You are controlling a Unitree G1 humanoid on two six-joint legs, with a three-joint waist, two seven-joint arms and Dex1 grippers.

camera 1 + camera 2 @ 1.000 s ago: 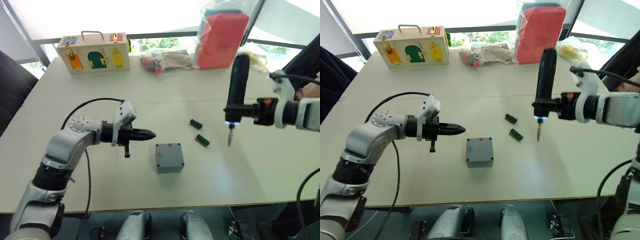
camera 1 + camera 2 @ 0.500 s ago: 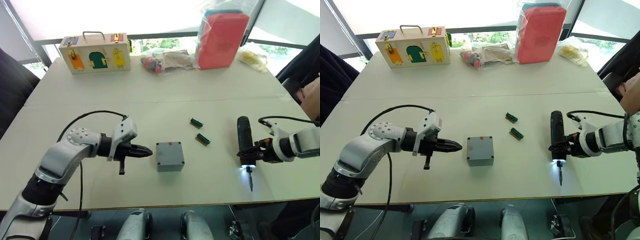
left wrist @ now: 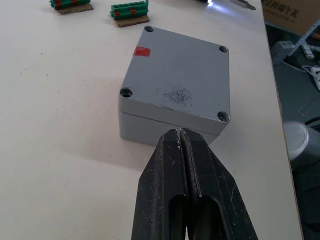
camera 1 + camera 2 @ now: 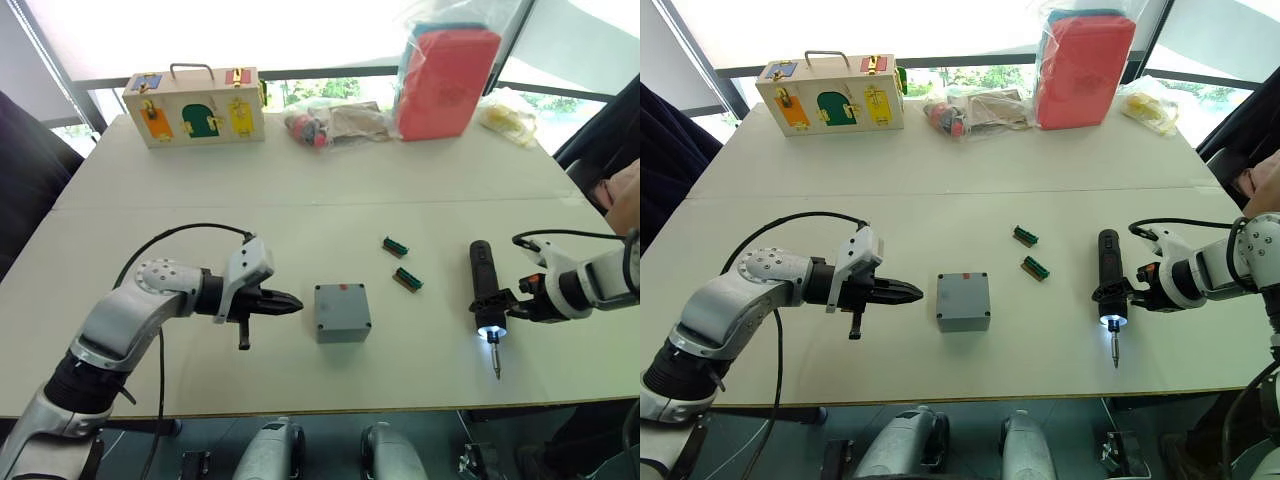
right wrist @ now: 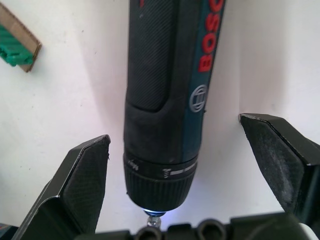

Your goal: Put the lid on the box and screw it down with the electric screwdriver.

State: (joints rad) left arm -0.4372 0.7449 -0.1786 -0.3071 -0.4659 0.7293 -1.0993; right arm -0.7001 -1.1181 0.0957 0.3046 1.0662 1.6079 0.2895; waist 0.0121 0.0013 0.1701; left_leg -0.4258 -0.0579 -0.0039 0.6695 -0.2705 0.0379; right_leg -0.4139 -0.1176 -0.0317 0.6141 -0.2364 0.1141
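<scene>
Two grippers flank the box (image 4: 342,312) — the left gripper (image 4: 288,303), fingers pressed together and holding nothing, points at its near side just short of touching. Lid (image 3: 180,82) sits on top. Right of the box, the right gripper (image 5: 192,175) spreads wide around the screwdriver (image 4: 1107,279) lying on the table (image 4: 300,200), pads apart from it; its bit is cut off in the wrist view.

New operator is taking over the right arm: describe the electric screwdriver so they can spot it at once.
On the pale table, look near the front edge on the robot's right. The electric screwdriver lies flat between the open fingers of the right claw. Unlike the two small green blocks nearby, it is a dark stick with a white light at its tip.
</scene>
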